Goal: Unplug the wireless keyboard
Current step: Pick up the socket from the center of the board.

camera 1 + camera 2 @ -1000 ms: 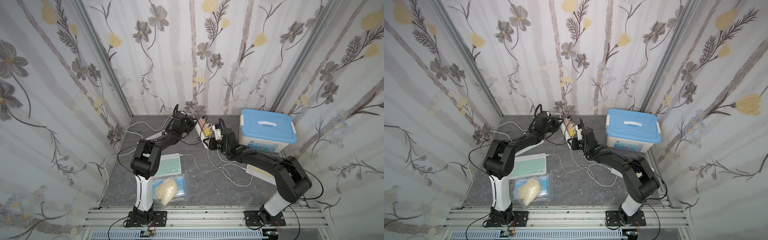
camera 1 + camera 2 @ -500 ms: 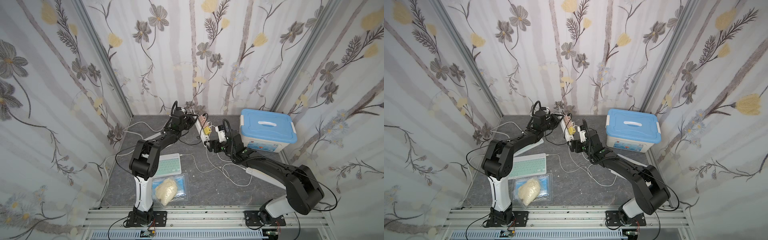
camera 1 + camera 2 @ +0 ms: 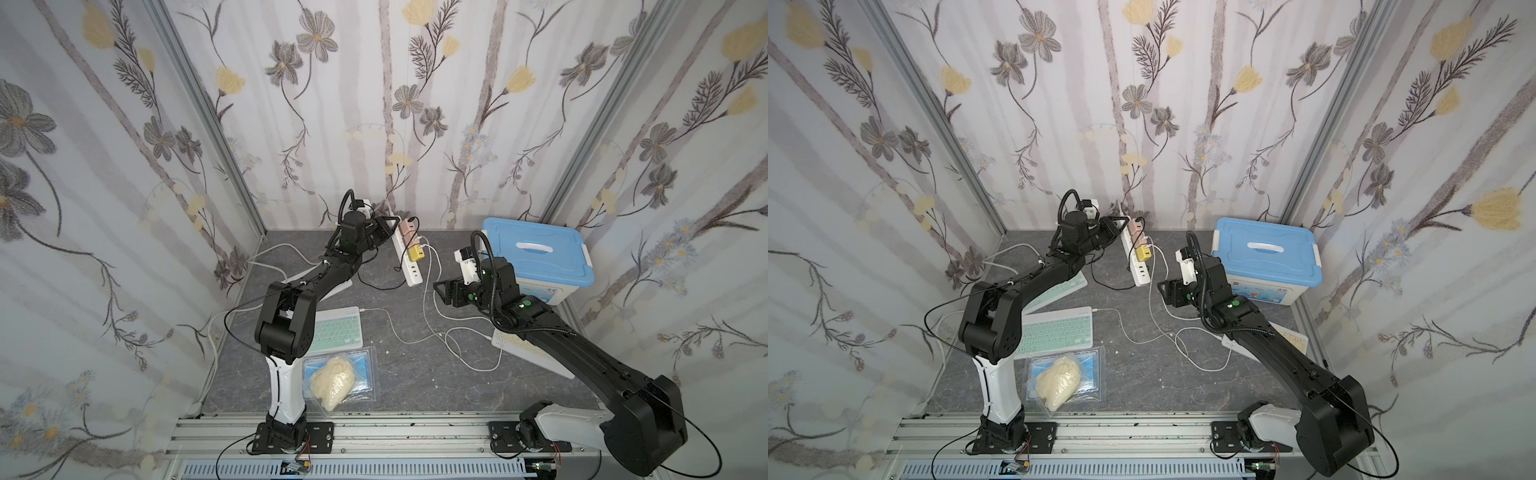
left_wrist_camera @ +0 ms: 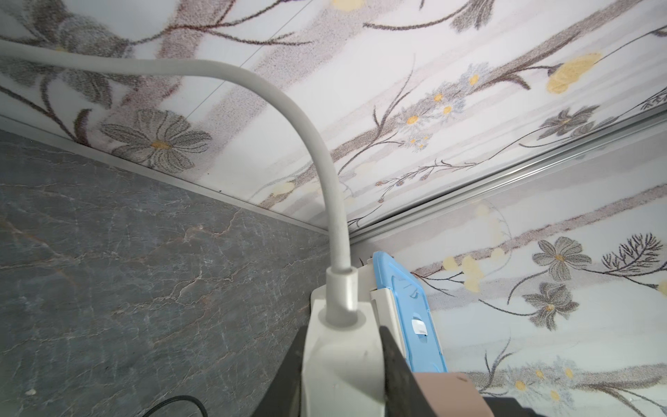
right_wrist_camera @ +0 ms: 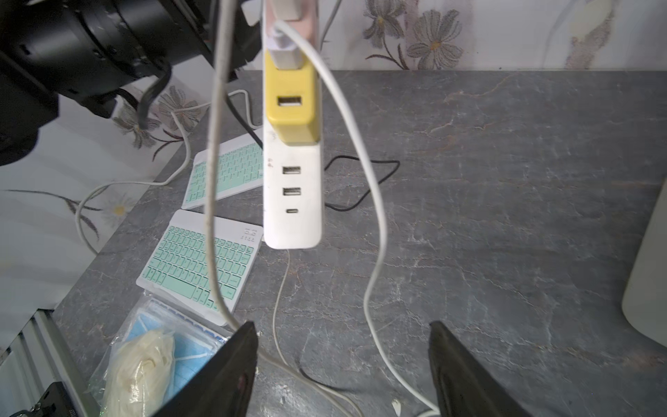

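A mint-green wireless keyboard (image 3: 336, 332) (image 5: 195, 263) lies front left, a thin white cable (image 3: 388, 322) still in its corner. Cables run up to a yellow adapter (image 3: 414, 252) (image 5: 290, 104) on the white power strip (image 3: 408, 266) (image 5: 292, 202); one of the adapter's USB ports is empty. My left gripper (image 3: 386, 226) (image 4: 343, 335) is shut on the strip's far end (image 4: 343, 361), beside its thick cord (image 4: 325, 162). My right gripper (image 3: 438, 289) (image 5: 343, 325) hovers open to the right of the strip's near end, with only loose cables on the table below it.
A second mint keyboard (image 3: 332, 286) lies under my left arm, and a white keyboard (image 3: 519, 345) under my right arm. The blue-lidded box (image 3: 536, 257) stands back right. A bag of masks (image 3: 338, 376) lies at the front. A black cable (image 3: 386, 284) loops beside the strip.
My right gripper has opened and drawn back from the power strip towards the right. The left gripper has kept its hold on the strip's far end.
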